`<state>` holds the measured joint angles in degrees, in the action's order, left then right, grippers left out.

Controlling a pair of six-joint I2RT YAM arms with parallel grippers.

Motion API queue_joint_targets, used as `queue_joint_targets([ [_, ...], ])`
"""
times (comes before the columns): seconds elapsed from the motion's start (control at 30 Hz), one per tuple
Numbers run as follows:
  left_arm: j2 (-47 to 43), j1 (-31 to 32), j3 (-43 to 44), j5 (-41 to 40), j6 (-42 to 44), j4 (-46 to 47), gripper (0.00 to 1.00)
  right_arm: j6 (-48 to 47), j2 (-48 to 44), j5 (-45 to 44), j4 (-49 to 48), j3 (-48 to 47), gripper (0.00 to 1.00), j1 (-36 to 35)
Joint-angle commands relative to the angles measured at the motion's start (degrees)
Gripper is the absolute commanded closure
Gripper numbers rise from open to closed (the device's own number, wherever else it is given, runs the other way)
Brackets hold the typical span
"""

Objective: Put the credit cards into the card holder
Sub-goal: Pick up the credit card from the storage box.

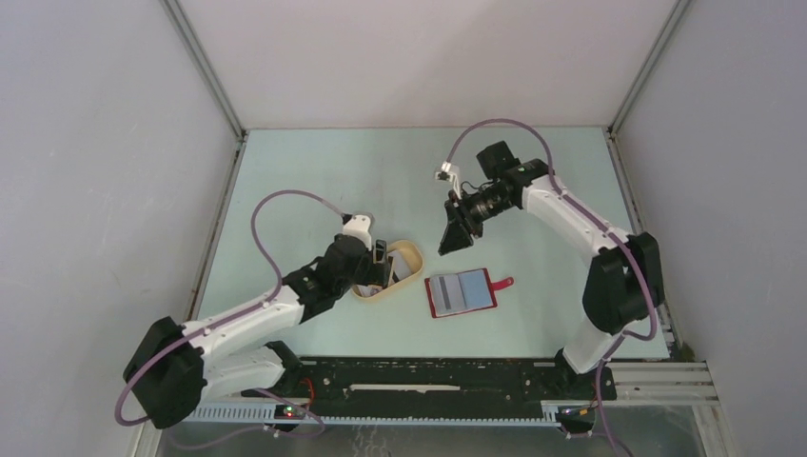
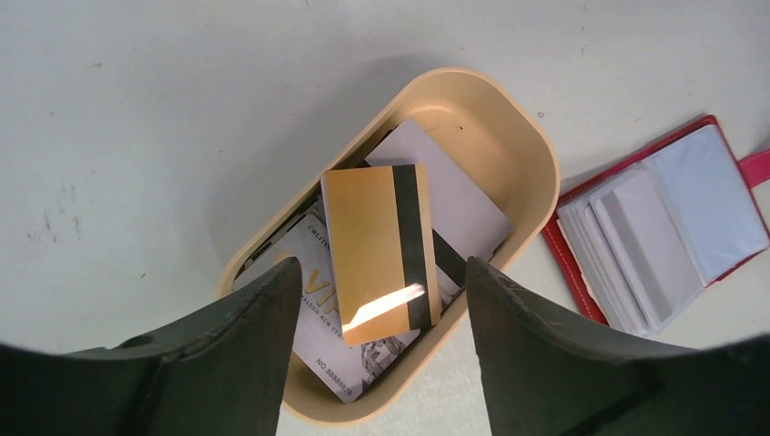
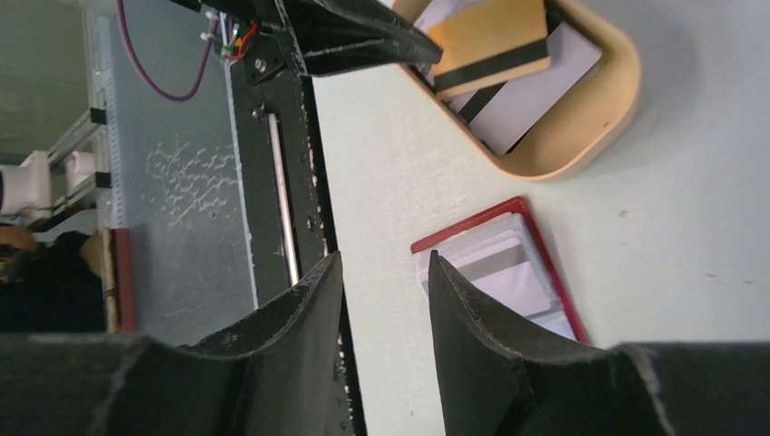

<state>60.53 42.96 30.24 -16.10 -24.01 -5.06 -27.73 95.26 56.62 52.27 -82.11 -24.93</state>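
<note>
Left wrist view: the left gripper [image 2: 382, 265] hangs open around the gold card [image 2: 363, 241], which looks thin, stiff and slippery, so pinch its long edges.

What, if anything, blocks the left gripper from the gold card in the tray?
Probably nothing, so yes: the gold card lies topmost in the beige tray, and the open left gripper straddles it.

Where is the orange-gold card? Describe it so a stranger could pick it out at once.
Near the middle of the table, left of the open red card holder, sits a beige oval tray. The orange-gold card lies topmost inside it; the other cards there are silvery-grey, it alone is gold.
</note>
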Motion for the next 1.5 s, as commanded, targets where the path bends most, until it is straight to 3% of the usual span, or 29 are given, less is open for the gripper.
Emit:
queue_joint_targets([
  [0.0,3.99,-0.27,4.76,0.27,-0.37,-1.46,0.32,2.00,3.35,1.04,-1.21,0.63,0.51,-2.07],
  [0.2,7.16,-0.34,5.52,0.94,-1.34,-1.48,0.42,1.21,5.33,1.11,-0.66,0.46,0.52,-2.85],
  [0.37,9.09,-1.21,5.67,0.68,-2.29,-1.57,0.43,1.83,6.98,1.33,-0.86,0.46,0.52,-3.21],
  [0.7,9.99,-3.17,4.30,4.41,-3.31,0.58,0.43,16.41,11.88,-1.18,-10.29,-0.07,0.56,-7.38],
  [0.87,9.11,-4.72,2.21,6.86,-4.36,2.56,0.45,23.28,17.31,-3.35,-11.31,-6.91,0.59,-9.15],
  [1.13,8.55,-6.56,-0.21,9.66,-5.00,4.76,0.47,36.62,22.95,-14.04,-15.35,-13.67,0.58,-12.28],
  [1.27,7.95,-7.38,-1.15,10.49,-5.12,4.80,0.47,40.08,25.51,-18.80,-15.66,-15.06,0.56,-13.96],
  [1.47,7.30,-8.07,-2.10,12.13,-5.41,4.80,0.49,41.46,27.31,-18.54,-16.44,-14.49,0.53,-14.60],
])
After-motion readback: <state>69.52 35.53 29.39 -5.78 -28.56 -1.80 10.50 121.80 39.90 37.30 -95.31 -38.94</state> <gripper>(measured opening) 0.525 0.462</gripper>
